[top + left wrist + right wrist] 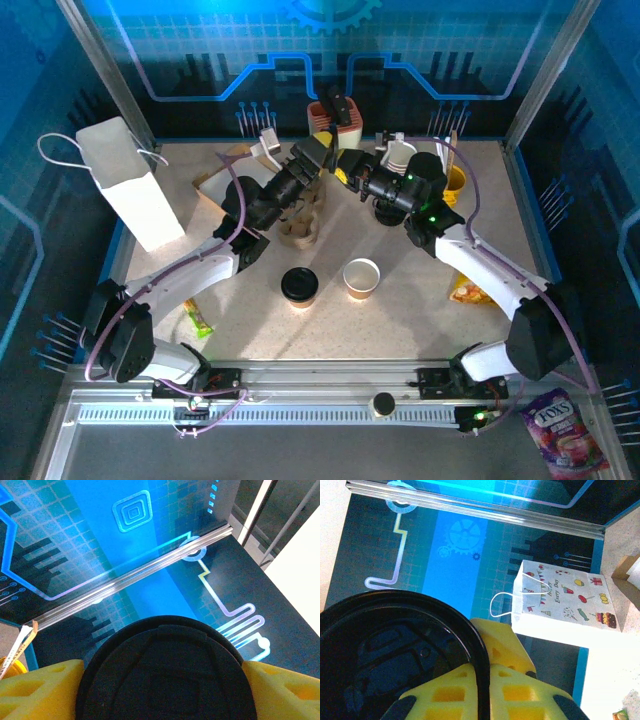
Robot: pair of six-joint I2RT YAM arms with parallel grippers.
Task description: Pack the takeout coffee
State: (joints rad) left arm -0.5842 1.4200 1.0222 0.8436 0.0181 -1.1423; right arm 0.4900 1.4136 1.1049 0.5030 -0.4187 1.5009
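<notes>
One takeout coffee [299, 286], a tan cup with a black lid on, stands on the table in front of the arms. Beside it is a lidless tan cup [361, 278], white inside. Both grippers meet in the air over the back middle of the table. My right gripper [362, 180] [487, 680] is shut on the rim of a loose black lid [385, 655]. My left gripper [328, 160] [162, 690] spans that lid [165, 670], with a yellow finger [40, 690] touching each side.
A white paper bag [130, 190] [565, 600] stands at the left. A cardboard cup carrier [300, 215] lies under the left arm. Stacked cups [322, 115] and a yellow cup [455, 182] stand at the back. Snack packets [198, 318] [468, 290] lie on both sides.
</notes>
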